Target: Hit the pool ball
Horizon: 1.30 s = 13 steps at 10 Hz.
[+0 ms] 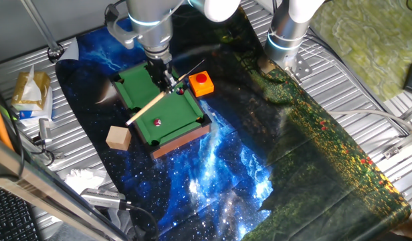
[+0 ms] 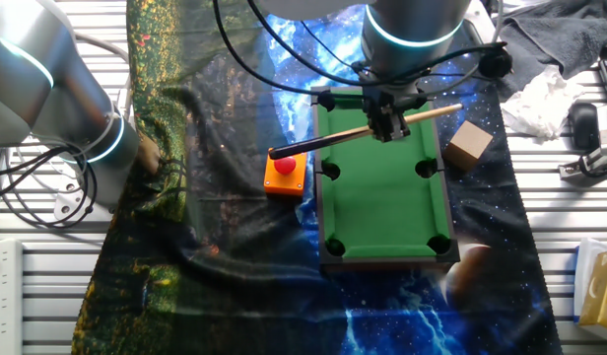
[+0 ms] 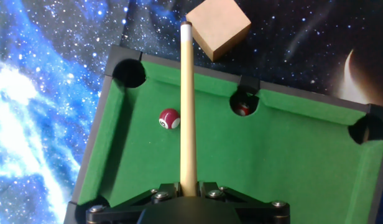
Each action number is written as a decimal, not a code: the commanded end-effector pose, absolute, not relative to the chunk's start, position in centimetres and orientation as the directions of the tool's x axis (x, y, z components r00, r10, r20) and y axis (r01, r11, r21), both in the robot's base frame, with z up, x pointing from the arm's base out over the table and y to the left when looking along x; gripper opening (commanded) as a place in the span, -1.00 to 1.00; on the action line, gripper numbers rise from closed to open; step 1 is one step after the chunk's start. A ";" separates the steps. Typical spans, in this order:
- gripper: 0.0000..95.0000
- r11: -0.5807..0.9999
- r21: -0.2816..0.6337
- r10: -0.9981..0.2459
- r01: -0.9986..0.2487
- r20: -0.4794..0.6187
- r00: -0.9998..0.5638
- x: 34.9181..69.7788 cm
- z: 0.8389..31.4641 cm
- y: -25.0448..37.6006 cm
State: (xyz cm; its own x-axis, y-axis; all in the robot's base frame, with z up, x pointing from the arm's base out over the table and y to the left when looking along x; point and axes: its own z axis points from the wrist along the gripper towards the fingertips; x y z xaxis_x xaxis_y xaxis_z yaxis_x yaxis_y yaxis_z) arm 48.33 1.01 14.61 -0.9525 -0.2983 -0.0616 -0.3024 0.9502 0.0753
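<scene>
The gripper (image 3: 188,191) is clenched on the cue stick (image 3: 186,106), which runs out over the green felt (image 3: 285,155). Just left of the shaft lies the pool ball (image 3: 170,118), white spot showing. Farther on, the hand view shows a second reddish ball sunk in the side pocket (image 3: 243,109) — beyond the rail, the wooden cube (image 3: 217,26).

The green felt (image 3: 272,155) right of the cue (image 3: 187,106) lies open; the wooden cube (image 3: 217,26) stands beyond the rail, beside the cue tip.
</scene>
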 end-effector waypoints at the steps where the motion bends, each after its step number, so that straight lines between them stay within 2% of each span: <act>1: -1.00 0.941 0.076 -0.325 -0.329 -0.055 -0.944 48.1 14.6 0.9; 6: -1.00 0.895 0.081 -0.434 -0.439 -0.065 -0.898 48.1 14.6 0.9; 13: -1.00 0.855 0.087 -0.507 -0.512 -0.071 -0.859 48.1 14.6 0.9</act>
